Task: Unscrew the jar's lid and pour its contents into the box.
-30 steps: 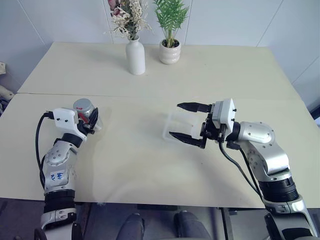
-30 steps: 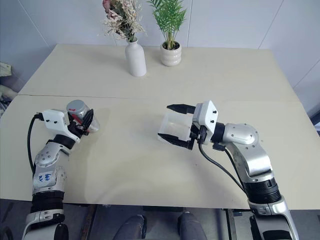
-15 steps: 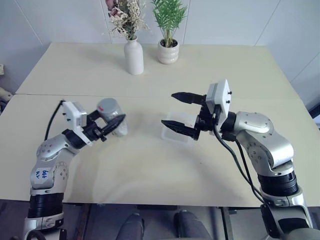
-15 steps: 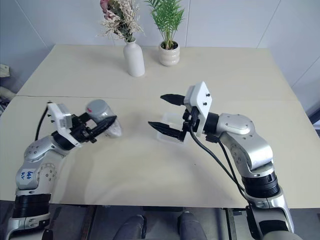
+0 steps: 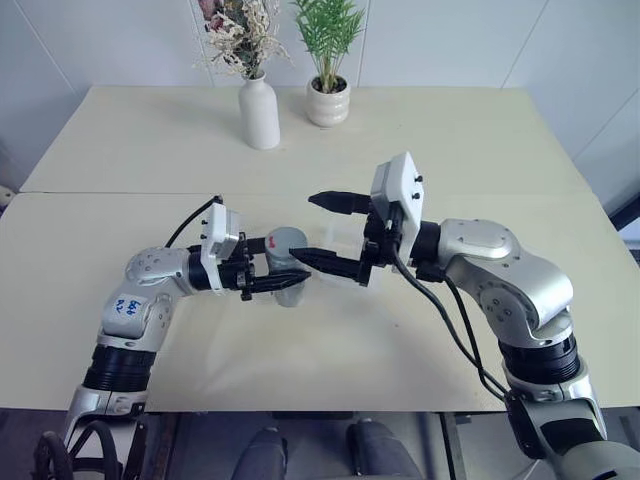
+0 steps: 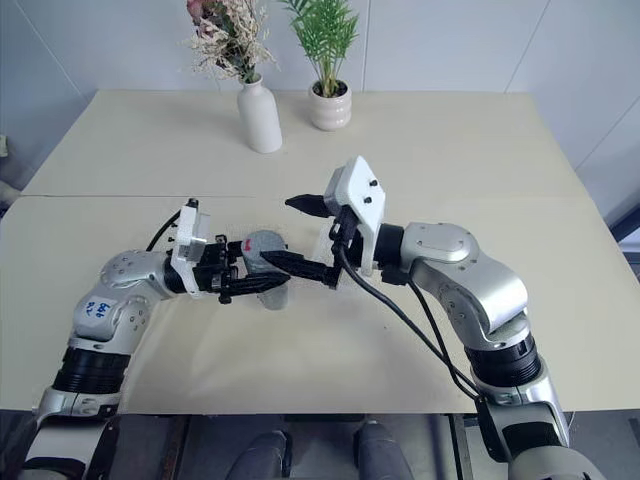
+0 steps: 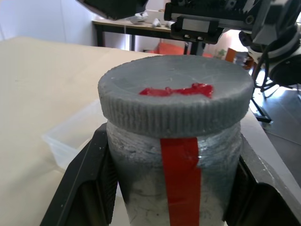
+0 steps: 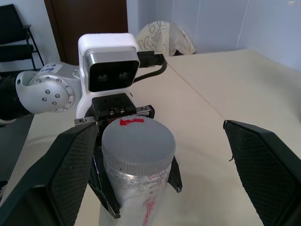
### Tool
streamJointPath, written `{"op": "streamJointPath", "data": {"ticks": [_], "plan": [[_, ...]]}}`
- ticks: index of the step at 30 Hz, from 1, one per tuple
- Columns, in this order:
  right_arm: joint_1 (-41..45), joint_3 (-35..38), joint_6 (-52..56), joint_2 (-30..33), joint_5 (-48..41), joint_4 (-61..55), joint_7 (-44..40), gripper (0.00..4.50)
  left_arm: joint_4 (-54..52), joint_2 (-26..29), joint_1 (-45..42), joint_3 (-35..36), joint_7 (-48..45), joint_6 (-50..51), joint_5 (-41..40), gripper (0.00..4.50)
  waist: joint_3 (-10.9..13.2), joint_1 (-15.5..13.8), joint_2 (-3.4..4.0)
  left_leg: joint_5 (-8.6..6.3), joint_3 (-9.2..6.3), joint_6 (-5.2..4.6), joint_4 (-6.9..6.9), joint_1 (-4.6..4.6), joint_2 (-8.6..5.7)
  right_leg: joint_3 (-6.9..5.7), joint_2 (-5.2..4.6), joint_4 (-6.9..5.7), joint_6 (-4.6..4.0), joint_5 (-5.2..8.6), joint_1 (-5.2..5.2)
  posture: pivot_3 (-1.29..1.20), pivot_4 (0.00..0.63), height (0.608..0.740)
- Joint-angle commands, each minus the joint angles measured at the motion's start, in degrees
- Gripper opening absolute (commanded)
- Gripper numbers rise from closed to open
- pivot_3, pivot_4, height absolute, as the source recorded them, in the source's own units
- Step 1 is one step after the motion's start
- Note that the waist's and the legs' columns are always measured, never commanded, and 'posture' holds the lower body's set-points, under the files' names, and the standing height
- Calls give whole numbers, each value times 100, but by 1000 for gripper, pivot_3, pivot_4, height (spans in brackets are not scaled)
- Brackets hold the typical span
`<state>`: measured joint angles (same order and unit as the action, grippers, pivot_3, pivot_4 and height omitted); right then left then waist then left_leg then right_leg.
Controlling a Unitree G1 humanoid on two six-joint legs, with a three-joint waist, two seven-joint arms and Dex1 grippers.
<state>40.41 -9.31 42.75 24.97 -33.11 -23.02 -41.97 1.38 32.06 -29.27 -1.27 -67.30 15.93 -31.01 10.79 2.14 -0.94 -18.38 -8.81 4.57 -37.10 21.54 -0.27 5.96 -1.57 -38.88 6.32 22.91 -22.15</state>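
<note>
Left gripper is clamped on the jar around its body, below the cap, holding it upright above the table with the lid facing up. Right gripper has its fingers spread wide, one to each side of the lid, neither touching it as far as I can tell. Lid on, nothing unscrewed yet.

Step in hand, as I read it: get the right fingers onto the cap rim. Plan:
- centre the spread fingers on the lid's axis before closing; the right wrist view shows the lid off to one side of the gap
- close on the ribbed edge only, not the jar's shoulder
- twist about the jar's axis and keep the left grip firm so the body doesn't spin with it
- watch the red marks on the lid top and the red strip down the side for relative rotation

Materials: lid is grey, matte, flat-topped, finely ribbed round the rim, so it should grip well. Jar wall is clear, cylindrical, scuffed and cloudy; slippery, I'd guess. Can't make out the contents through it.

The box is shallow frosted clear plastic, thin-walled, sitting on the table just behind and below the grippers. Looks light and easy to nudge.
</note>
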Motion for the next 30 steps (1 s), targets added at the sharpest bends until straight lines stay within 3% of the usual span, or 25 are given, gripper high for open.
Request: {"op": "streamJointPath", "data": {"ticks": [1,15,30], "plan": [[267,-44,206,-72,36,-77,193,4500,212,-76,-250,-26,-125,-303,178,2346,0,1,0,1,3,0,-3,5,-1,0,-1,-6,0,0,-9,0,150,740],[211,70,996,-428,88,-273,1263,4500,784,-715,-530,-4,282,-1132,689,2346,0,4,0,5,13,3,-13,20,-3,-7,-8,-31,0,0,-39,0,150,740],[-20,-58,570,-836,538,-173,1738,4500,1536,-1082,-894,38,459,-1908,968,2346,0,15,0,7,15,4,-24,21,-5,-9,-11,-51,0,0,-44,0,150,740]]}}
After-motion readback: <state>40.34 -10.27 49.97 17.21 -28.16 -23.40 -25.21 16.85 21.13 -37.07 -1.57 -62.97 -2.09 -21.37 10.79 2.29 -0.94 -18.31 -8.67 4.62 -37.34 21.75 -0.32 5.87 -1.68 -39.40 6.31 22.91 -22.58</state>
